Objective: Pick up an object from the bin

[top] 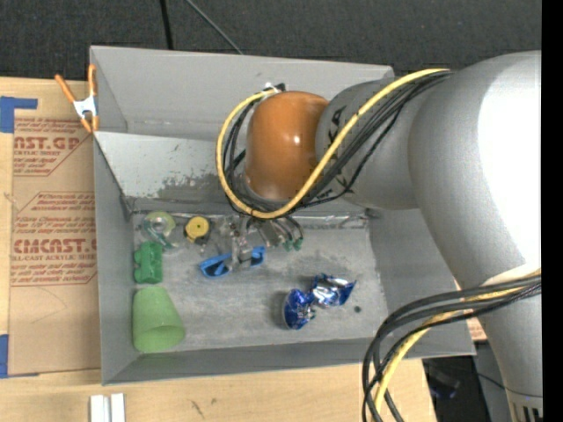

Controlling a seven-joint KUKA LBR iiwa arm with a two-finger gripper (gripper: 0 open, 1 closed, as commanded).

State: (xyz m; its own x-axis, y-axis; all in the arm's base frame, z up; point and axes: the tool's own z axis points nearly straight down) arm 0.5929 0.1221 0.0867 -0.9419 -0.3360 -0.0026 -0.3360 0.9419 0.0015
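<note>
My gripper (241, 244) hangs low over the middle of the bin floor, under the orange wrist cover. Right below it lies a small blue thing (215, 267), whose ends stick out to the left and right of the gripper. A small yellow disc (196, 229) lies just to the gripper's left, near the back wall. To its right and nearer the front sits a crumpled blue and silver wrapper (317, 300). A tiny green bit (297, 244) lies close on the gripper's right.
On the bin's left side lie a clear greenish ring-shaped thing (158, 227), a green figure (148, 264) and a pale green cup (156, 322) on its side in the front left corner. The arm and its cables cover the bin's right side.
</note>
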